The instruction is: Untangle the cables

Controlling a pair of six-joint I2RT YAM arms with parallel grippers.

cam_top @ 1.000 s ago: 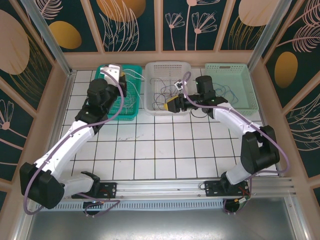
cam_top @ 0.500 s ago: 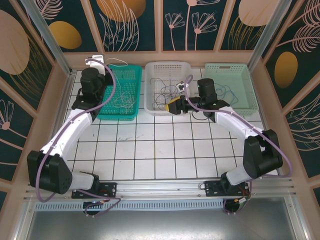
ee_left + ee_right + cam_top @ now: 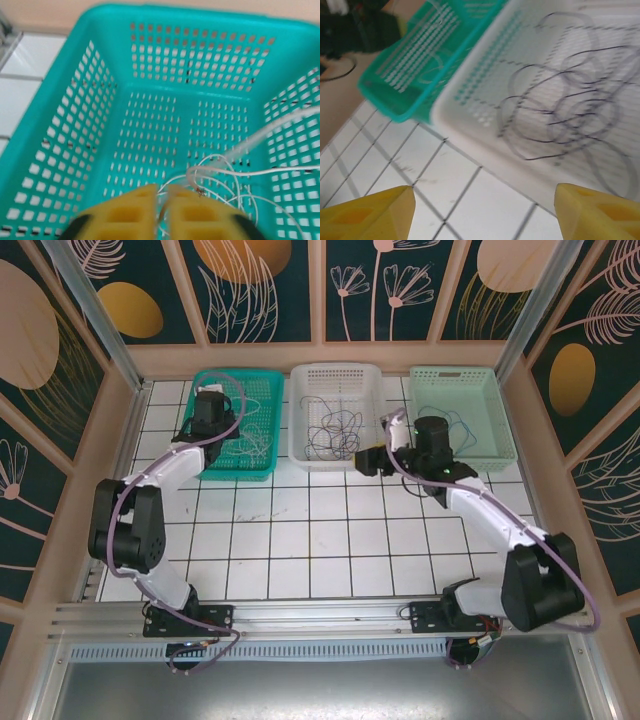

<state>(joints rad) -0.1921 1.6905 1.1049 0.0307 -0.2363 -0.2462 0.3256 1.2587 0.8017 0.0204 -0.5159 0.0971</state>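
White tiled table (image 3: 330, 530): left gripper (image 3: 161, 210), over teal basket (image 3: 100, 110) at 11 o'clock, pinches pale cable (image 3: 260, 138); right gripper (image 3: 482, 212) spread wide beside white basket (image 3: 470, 127) of dark cables (image 3: 535, 158).

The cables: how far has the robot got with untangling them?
Partly done, it seems. Pale cables lie in the teal basket and a blue cable in the pale green basket. In hand: the left gripper looks shut on a pale cable over the teal basket, while the right gripper hangs open before the white basket. Left: the tangled cables there, dark overlapping loops.
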